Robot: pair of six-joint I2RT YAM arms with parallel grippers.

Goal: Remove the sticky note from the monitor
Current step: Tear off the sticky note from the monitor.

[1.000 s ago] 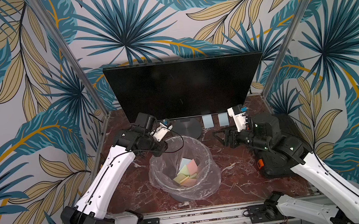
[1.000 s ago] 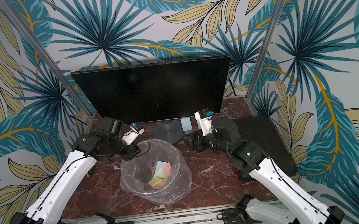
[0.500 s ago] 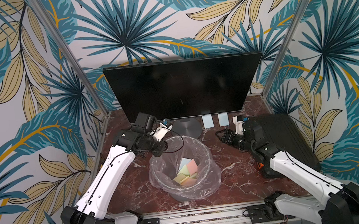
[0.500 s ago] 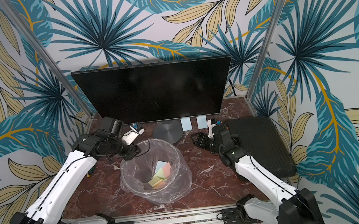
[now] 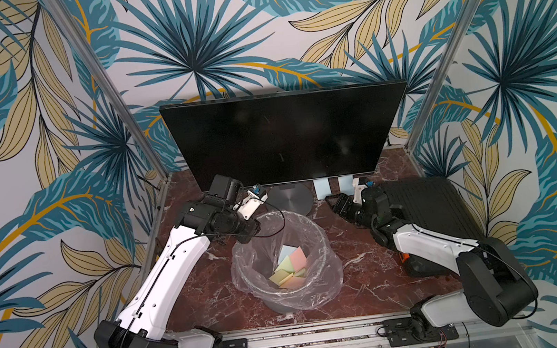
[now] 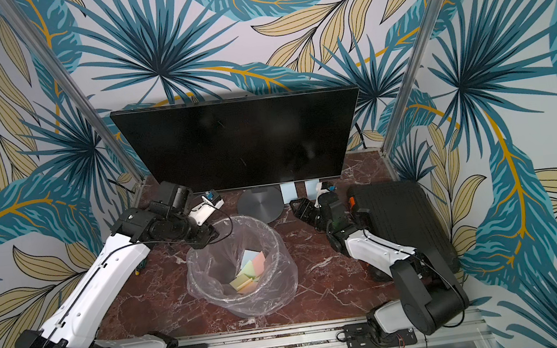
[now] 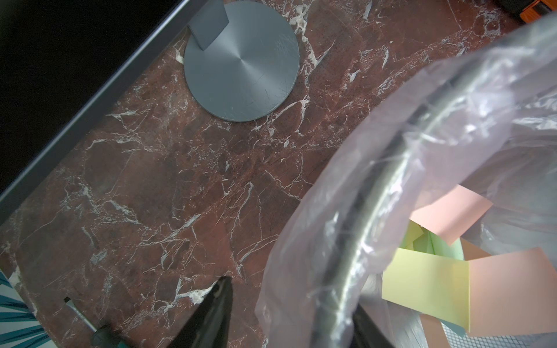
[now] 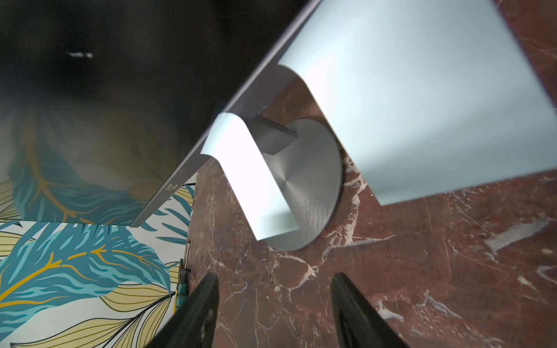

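Sticky notes, two pale-blue paper squares [image 8: 422, 90], hang off wide black monitor [image 5: 283, 138] bottom bezel, just ahead of right tool [image 8: 274, 277]: spread, empty. Left tool [image 7: 289, 295] spread, straddling round plastic-lined bin [image 7: 370, 217] rim.

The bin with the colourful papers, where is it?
In a top view the bin stands in the middle of the table, between the two robot arms, just in front of the round base of the monitor.
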